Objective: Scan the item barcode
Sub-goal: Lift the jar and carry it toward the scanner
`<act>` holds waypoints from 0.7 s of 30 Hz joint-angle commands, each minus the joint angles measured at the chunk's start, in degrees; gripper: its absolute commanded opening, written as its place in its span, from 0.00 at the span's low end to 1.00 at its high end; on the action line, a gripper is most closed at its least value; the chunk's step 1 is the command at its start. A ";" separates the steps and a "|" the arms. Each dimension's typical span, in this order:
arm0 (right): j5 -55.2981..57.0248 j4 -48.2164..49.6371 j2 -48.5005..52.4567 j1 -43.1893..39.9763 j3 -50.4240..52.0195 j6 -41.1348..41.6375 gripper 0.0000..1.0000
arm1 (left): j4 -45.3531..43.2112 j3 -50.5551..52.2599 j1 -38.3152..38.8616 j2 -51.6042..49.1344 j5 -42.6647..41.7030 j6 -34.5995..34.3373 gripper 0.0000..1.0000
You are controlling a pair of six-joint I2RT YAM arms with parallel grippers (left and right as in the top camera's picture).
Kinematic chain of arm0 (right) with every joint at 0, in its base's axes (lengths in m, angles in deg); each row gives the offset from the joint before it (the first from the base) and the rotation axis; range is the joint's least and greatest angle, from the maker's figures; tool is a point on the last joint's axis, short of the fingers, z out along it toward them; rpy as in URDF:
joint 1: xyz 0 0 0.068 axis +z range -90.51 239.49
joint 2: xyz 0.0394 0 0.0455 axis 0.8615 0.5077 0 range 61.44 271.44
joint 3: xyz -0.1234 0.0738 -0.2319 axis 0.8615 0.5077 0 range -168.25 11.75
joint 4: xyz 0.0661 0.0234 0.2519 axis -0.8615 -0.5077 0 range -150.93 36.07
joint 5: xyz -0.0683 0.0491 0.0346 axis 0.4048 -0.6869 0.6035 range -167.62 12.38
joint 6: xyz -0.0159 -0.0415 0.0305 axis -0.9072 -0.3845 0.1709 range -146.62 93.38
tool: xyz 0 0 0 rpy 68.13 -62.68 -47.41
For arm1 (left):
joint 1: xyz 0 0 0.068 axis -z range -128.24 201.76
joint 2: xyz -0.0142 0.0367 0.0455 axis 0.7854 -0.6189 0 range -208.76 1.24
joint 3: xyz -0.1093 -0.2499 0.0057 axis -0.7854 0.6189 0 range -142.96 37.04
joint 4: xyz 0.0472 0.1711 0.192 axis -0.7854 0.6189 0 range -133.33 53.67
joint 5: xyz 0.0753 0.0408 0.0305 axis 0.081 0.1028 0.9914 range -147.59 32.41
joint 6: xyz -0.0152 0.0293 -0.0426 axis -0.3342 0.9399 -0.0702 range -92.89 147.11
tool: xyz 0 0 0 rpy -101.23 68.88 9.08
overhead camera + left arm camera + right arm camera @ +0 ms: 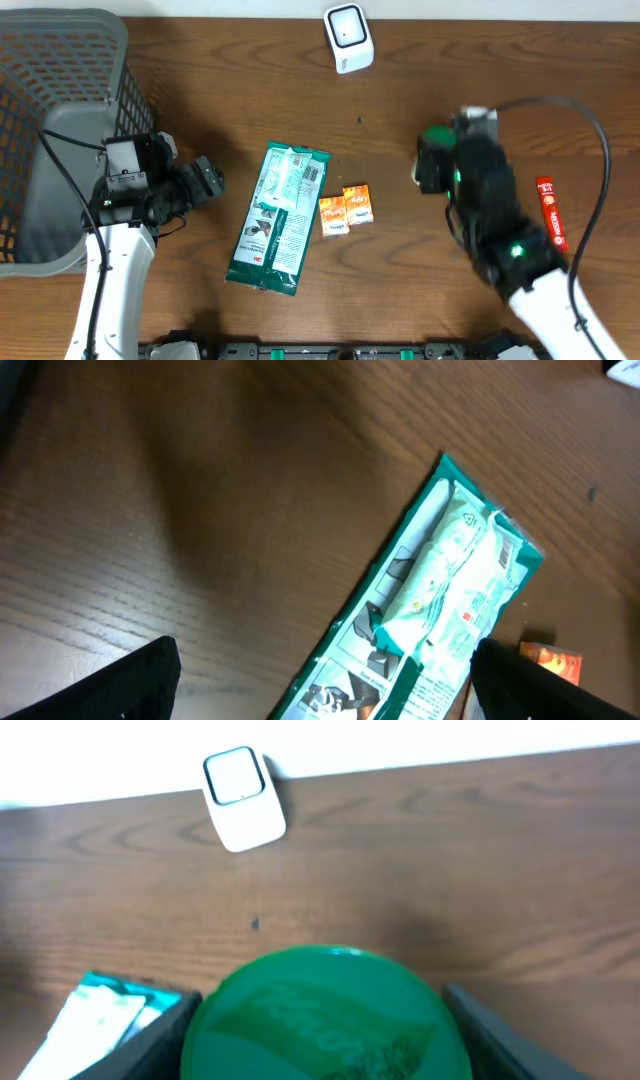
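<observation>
A: Right gripper [325, 1032]?
B: Clamped on the green-lidded container [325, 1000]. The right wrist view shows a finger against each side of the round lid. Overhead gives only a green blob at the arm's tip, so the grip is unreadable there.
A: Where is it relative to the scanner [347, 38]?
B: Nearer the robot than the scanner and off to its right, well apart. In the wrist view the scanner sits ahead of the lid, by the far edge of the table [220, 80].
A: Left gripper [208, 180]?
B: Released, jaws wide, nothing between them. The left wrist view shows both fingers at the frame's bottom corners, with the green packet [430, 595] on the table below.
A: Packet vs scanner?
B: Nearer the robot than the scanner, slightly left, lying flat. Two orange boxes [346, 210] sit just beside its right edge. The left wrist view catches only a corner of one.
A: Overhead-only stuff?
B: Grey basket [70, 60] far left of the scanner, red stick packet [551, 212] far right of it, past the right arm. Neither wrist view has those.
</observation>
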State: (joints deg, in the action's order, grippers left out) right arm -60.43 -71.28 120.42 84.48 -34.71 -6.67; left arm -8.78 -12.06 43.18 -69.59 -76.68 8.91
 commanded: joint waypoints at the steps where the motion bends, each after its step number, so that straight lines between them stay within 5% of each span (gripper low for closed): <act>1: 3.10 12.72 -2.05 0.17 12.55 -0.52 0.18 | 0.11 -0.35 -0.52 -0.26 0.76 -0.74 0.93; 8: 3.13 45.24 7.02 0.17 28.11 -10.32 0.19 | 0.11 -0.35 -0.52 -0.26 0.76 -0.74 0.93; 21: 3.13 69.46 28.87 0.07 28.89 -14.99 0.22 | 0.11 -0.35 -0.52 -0.26 0.76 -0.74 0.93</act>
State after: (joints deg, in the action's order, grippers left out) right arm -58.44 -5.27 147.08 84.48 -5.35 -19.35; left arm -8.81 -12.06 43.18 -69.61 -76.70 8.89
